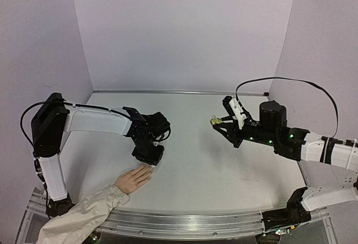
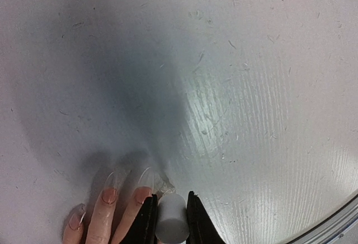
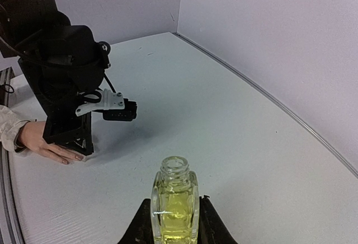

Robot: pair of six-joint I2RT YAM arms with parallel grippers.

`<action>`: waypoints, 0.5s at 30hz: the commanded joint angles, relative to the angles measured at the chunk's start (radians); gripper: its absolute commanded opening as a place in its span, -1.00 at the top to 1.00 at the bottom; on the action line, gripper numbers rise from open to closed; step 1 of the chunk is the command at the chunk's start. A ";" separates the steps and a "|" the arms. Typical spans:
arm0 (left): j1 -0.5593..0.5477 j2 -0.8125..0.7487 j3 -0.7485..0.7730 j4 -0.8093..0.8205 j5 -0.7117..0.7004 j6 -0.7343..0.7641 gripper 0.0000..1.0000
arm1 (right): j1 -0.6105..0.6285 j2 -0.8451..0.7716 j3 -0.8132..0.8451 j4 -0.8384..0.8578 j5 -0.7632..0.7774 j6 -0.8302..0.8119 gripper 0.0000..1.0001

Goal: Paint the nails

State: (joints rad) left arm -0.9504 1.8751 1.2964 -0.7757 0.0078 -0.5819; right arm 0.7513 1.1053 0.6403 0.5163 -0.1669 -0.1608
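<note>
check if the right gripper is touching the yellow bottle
Touching. In the right wrist view the right gripper clamps the open yellow bottle, a finger flat against each side.

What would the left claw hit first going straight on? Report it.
Likely the table, just beside the nails: the left claw points down at it, shut on a white cap. Depth is unclear.

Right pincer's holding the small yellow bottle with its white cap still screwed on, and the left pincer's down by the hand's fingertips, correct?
Not quite: the bottle in the right pincer is open, its neck bare in the right wrist view. The left pincer, gripping a white cap, is indeed down by the fingertips of the hand.
</note>
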 commanded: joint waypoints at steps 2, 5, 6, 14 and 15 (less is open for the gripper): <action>-0.004 0.016 0.070 0.010 0.001 0.031 1.00 | 0.000 -0.003 0.018 0.056 0.005 -0.006 1.00; -0.004 0.018 0.087 0.007 -0.013 0.041 1.00 | 0.000 0.001 0.019 0.056 0.007 -0.006 1.00; -0.004 0.016 0.090 0.006 -0.027 0.043 1.00 | 0.000 0.002 0.019 0.056 0.006 -0.007 1.00; -0.004 -0.062 0.055 -0.019 -0.022 0.018 1.00 | 0.000 0.003 0.021 0.057 -0.012 0.000 1.00; -0.004 -0.066 0.042 -0.020 -0.019 0.013 1.00 | 0.000 0.003 0.021 0.056 -0.013 0.000 1.00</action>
State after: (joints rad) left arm -0.9504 1.8812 1.3495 -0.7795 -0.0032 -0.5549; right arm 0.7513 1.1126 0.6403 0.5163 -0.1677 -0.1608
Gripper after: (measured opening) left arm 0.161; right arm 0.224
